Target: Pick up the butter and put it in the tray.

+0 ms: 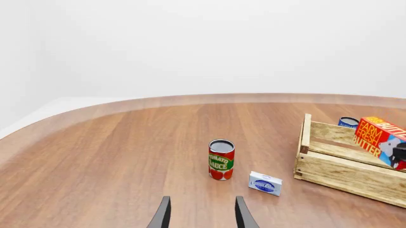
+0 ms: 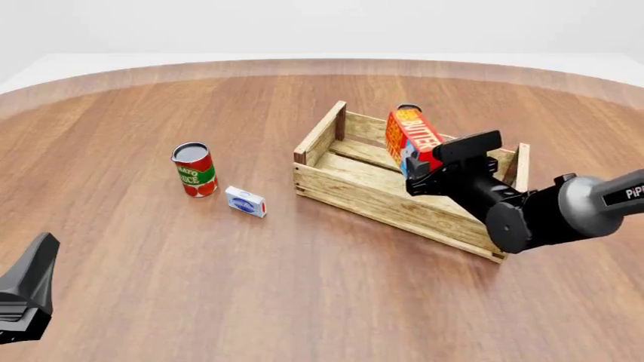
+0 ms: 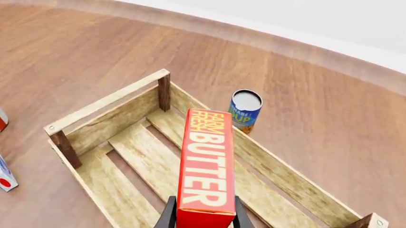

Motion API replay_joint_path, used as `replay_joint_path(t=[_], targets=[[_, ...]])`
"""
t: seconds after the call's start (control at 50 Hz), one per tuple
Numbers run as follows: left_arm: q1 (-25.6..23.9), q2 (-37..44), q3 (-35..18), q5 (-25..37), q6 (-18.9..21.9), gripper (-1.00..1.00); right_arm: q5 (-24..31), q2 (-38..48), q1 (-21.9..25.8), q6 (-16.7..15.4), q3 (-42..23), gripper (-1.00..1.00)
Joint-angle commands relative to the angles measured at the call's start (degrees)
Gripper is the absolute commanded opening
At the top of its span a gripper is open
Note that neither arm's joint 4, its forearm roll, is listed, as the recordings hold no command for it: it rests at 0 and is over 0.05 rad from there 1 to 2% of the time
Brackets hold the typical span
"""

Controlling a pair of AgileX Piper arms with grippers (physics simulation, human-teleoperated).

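The butter (image 2: 412, 134) is a red carton with yellow lettering, and my right gripper (image 2: 417, 169) is shut on its near end. It hangs tilted over the inside of the tray (image 2: 348, 183), a light wooden slatted crate. In the right wrist view the butter (image 3: 206, 164) runs out from between the fingers (image 3: 167, 216) above the tray's floor slats (image 3: 142, 152). The left wrist view shows the butter (image 1: 379, 137) over the tray (image 1: 343, 176) at far right. My left gripper (image 1: 200, 211) is open and holds nothing, low at the near left (image 2: 30, 290).
A tomato sauce can (image 2: 194, 170) stands left of the tray, with a small blue-and-white box (image 2: 246, 202) lying beside it. A blue can (image 3: 245, 110) stands just behind the tray's far wall. The round wooden table ends in a curved far edge (image 2: 302, 66).
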Motion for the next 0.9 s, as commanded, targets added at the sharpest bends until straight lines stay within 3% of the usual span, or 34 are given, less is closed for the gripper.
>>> replay_joint_path(t=[0.02,0.62,0.64,0.9], targets=[[0.0,0.0,0.0,0.0,0.0,1.0,-0.9,0.6,0.0,1.3,-1.1,-1.0],[0.0,0.0,0.0,0.0,0.0,1.0,-1.0,2.9,0.2,0.5,-2.0,-1.0],[0.0,0.0,0.0,0.0,0.0,1.0,-0.9,2.9,0.1,0.3,-2.1,1.0],[0.0,0.0,0.0,0.0,0.0,1.0,0.4,3.9,-0.1,0.4,-3.3,1.0]])
